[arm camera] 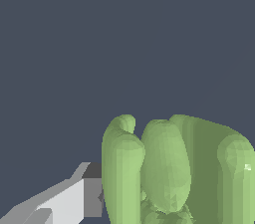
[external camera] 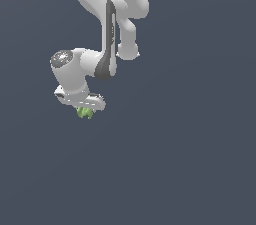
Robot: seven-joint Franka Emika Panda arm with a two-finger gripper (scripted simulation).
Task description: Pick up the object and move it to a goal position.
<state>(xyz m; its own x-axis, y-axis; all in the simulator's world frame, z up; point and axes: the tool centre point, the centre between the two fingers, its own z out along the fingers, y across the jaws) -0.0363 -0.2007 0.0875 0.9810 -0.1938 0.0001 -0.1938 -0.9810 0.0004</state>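
Observation:
The object [external camera: 86, 113] is a tiny light-green lumpy thing that pokes out just under the white hand of the arm, left of centre in the exterior view. My gripper [external camera: 86, 110] sits right over it, and its fingers are hardly visible there. In the wrist view the object [arm camera: 169, 173] fills the lower right of the frame close to the camera as several rounded green lobes. One grey and white finger [arm camera: 82, 195] presses against its side. The other finger is hidden behind the object or out of frame. The gripper looks shut on the object.
The white arm [external camera: 107, 44] comes down from the top of the exterior view, with its wrist joint [external camera: 67, 69] above the hand. Everything around is a plain dark grey-blue surface [external camera: 190, 159] with no other objects or edges in view.

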